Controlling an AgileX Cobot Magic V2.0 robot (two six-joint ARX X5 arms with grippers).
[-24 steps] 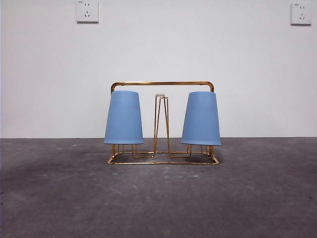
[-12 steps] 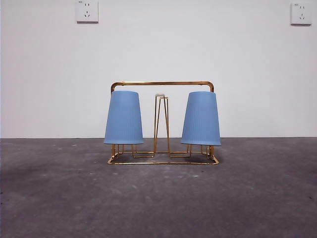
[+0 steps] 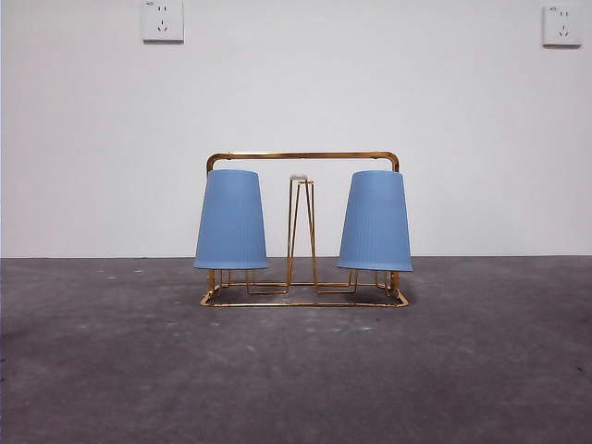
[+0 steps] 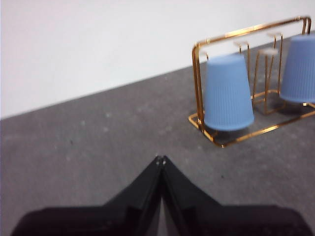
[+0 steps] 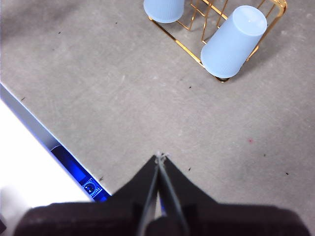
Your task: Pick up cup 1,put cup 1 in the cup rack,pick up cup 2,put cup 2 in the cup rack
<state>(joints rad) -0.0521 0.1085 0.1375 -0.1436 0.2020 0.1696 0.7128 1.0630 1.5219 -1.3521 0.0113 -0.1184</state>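
The gold wire cup rack [image 3: 303, 159] stands mid-table. Two light blue cups hang upside down on its pegs: one on the left [image 3: 231, 220], one on the right [image 3: 376, 222]. Between them a bare hairpin peg [image 3: 302, 231] rises. The left wrist view shows the rack [image 4: 199, 83] with one cup [image 4: 227, 93] near and the other cup [image 4: 299, 69] at the frame edge; my left gripper [image 4: 160, 159] is shut, empty, well short of the rack. The right wrist view looks down on both cups [image 5: 232, 41] [image 5: 164, 9]; my right gripper [image 5: 160, 157] is shut, empty, high above the table.
Grey table surface [image 3: 296, 370] stretches in front of the rack. A white wall with two power sockets [image 3: 163, 20] [image 3: 562, 24] stands behind. In the right wrist view the table's edge [image 5: 29, 125] and a blue-lit device [image 5: 78, 172] lie near the gripper.
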